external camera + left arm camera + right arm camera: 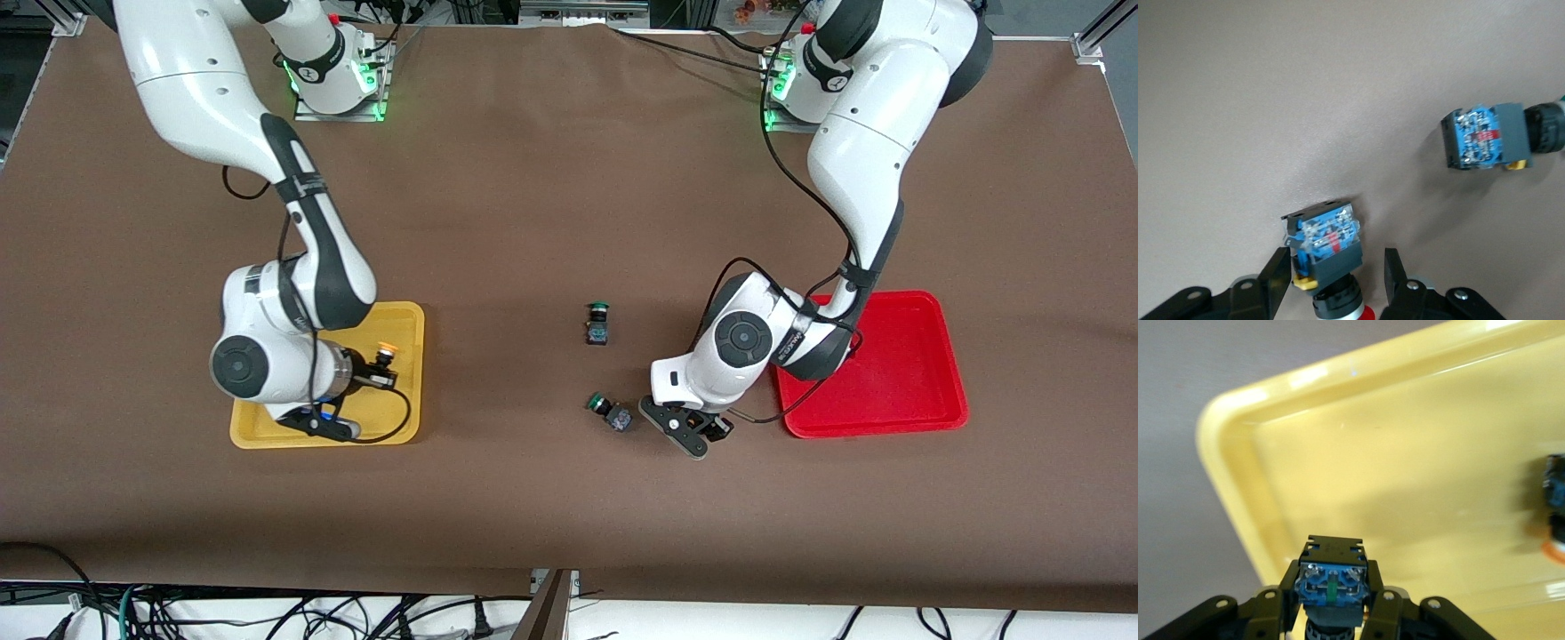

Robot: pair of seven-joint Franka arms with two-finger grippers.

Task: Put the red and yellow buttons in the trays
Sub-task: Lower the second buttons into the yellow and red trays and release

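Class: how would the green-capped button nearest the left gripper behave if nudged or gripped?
The green-capped button lies on its side, so its round cap might let it swivel when nudged. Its boxy base block probably gives stiff, flat gripping faces. Being tiny, it likely slides easily on the table.

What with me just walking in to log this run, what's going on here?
The right gripper holds a button, cap hidden, over the yellow tray, where an orange-yellow-capped button already lies. The left gripper, fingers open, straddles a red-capped button on the table near the red tray. Two green-capped buttons lie nearby.
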